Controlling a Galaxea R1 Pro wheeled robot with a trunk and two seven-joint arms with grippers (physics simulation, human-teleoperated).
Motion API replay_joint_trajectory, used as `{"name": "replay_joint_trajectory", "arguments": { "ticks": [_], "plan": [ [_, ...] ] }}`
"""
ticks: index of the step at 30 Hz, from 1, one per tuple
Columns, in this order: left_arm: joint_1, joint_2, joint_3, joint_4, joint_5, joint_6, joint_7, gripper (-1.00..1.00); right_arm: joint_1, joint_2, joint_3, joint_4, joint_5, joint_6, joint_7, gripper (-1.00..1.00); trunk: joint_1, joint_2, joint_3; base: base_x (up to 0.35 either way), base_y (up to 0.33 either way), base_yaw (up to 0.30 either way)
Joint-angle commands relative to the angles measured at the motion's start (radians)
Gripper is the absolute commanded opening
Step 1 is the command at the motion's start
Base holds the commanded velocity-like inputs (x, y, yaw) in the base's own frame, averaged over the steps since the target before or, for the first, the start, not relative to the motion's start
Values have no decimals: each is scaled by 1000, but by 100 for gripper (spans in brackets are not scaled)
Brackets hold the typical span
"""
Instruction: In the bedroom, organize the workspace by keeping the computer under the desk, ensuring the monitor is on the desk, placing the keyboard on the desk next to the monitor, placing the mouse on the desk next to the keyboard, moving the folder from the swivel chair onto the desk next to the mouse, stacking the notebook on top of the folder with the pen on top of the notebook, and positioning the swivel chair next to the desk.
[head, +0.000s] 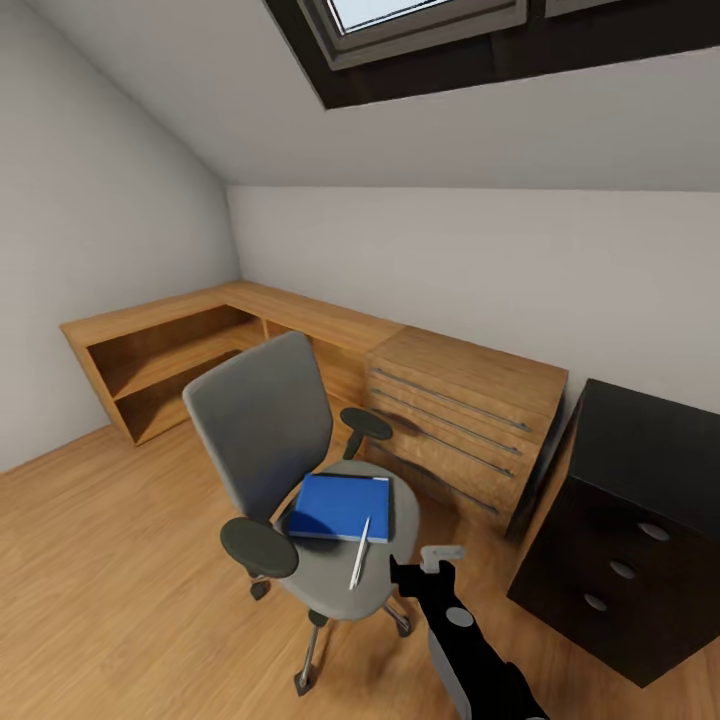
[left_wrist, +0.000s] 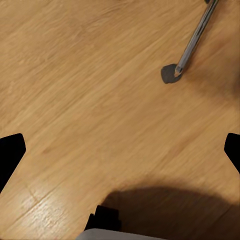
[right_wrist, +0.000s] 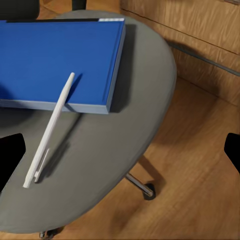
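**Blue folder and pen on the chair seat, right pincer beside it**

A bright blue folder (head: 340, 507) lies flat on the grey seat of the chair (head: 262, 420), toward the seat's back edge near the backrest. A slim pale pen (head: 359, 552) rests with one end on the folder's front edge and the other end down on the seat, pointing toward the seat's front edge. In the right wrist view the folder (right_wrist: 55, 60) and pen (right_wrist: 49, 131) appear close up, with the seat rim curving past them and one chrome leg with a castor below.

The right pincer (head: 440, 556) hangs just beside the seat's front right edge, on a black arm rising from the lower part of the head view. Its jaws stand wide apart and hold nothing. The left pincer (left_wrist: 120, 147) points down at bare wood floor (left_wrist: 85, 90), its jaws likewise spread wide and empty; a chrome chair leg (left_wrist: 195, 37) ending in a dark castor crosses one corner of that view.

Behind the chair a light wooden dresser (head: 462, 420) with long bar handles stands against the pale wall, joined to low wooden shelving (head: 160, 360) that runs into the corner. To the right stands the black worktop (head: 650, 450), its drawers set with round silver knobs. A skylight (head: 430, 20) sits in the sloped ceiling.
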Motion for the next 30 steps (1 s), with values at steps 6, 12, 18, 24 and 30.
{"name": "replay_joint_trajectory", "arguments": {
  "ticks": [6, 12, 18, 24, 30],
  "plan": [
    [0, 1, -6, 0, 8, -2, 2, 100, -1, 0, 3, 0, -1, -15, 3, 100, 23, -43, -20, 0, 1, 0],
    [0, 1, -6, 0, 8, -1, 3, 100, -1, 0, 1, 0, -1, -16, 50, 100, 46, -85, -39, 0, 0, 0],
    [0, 1, -5, 0, 9, -2, 5, 100, -1, 0, 2, -1, -1, -16, 57, 100, 65, -120, -54, 0, 0, 0],
    [0, 2, -6, 0, 10, -2, 6, 100, -1, 0, 1, -3, -1, -16, 57, 100, 65, -120, -54, 0, 0, 0],
    [0, 3, -6, 0, 11, -2, 1, 100, -1, 0, 1, -4, 0, -17, 56, 100, 65, -120, -54, 17, 4, 0]
  ]
}}
